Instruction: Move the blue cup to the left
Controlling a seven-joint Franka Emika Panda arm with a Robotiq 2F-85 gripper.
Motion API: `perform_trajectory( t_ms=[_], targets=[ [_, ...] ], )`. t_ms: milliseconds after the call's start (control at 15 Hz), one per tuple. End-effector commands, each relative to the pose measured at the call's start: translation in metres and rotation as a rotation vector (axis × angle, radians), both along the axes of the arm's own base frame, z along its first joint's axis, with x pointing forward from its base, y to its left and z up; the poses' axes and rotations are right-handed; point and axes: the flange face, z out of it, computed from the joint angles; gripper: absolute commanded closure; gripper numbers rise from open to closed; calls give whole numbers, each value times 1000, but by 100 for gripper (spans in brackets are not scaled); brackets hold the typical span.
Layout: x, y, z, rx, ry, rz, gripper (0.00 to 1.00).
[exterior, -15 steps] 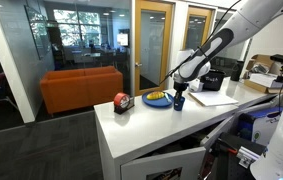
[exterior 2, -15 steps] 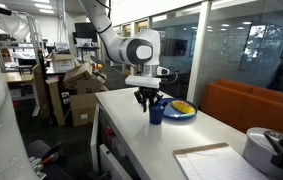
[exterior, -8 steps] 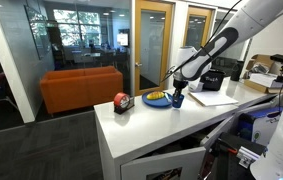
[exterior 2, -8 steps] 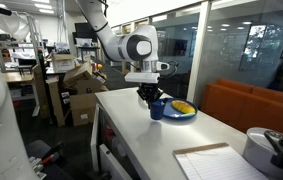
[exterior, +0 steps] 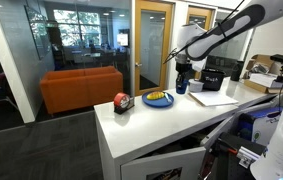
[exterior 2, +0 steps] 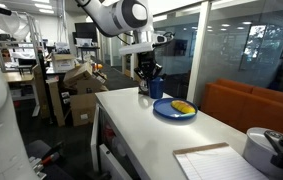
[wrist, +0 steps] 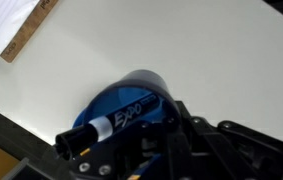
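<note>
The blue cup (exterior: 182, 86) is small and dark blue, and hangs in the air above the white table (exterior: 171, 125), off its surface. My gripper (exterior: 182, 74) is shut on its rim from above. In the other exterior view the cup (exterior 2: 156, 87) hangs under the gripper (exterior 2: 149, 73), above the table's far end. In the wrist view the cup (wrist: 121, 105) fills the centre with an Expo marker (wrist: 109, 122) lying inside it. The gripper (wrist: 131, 138) reaches in from the bottom edge, with dark fingers over the cup's rim.
A blue-rimmed plate with yellow items (exterior: 158, 98) (exterior 2: 175, 109) sits on the table just below and beside the cup. A red and black round object (exterior: 121, 102) stands near the table's corner. White paper (exterior: 211, 97) (exterior 2: 216, 162) lies further along. A clipboard corner (wrist: 16, 25) shows in the wrist view.
My gripper has risen with the blue cup, lifting it off the table beside the plate.
</note>
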Motion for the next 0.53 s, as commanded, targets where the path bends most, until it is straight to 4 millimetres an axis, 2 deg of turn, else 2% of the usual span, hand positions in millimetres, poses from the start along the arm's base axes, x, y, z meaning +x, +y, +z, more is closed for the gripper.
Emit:
perform_trajectory(
  t_ms=[0,200,467],
  targets=[
    [0,10,24,-37,77,31,99],
    [2,27,42,-35,91,77,99],
    [10,69,51,-21,115,173,99]
  ],
)
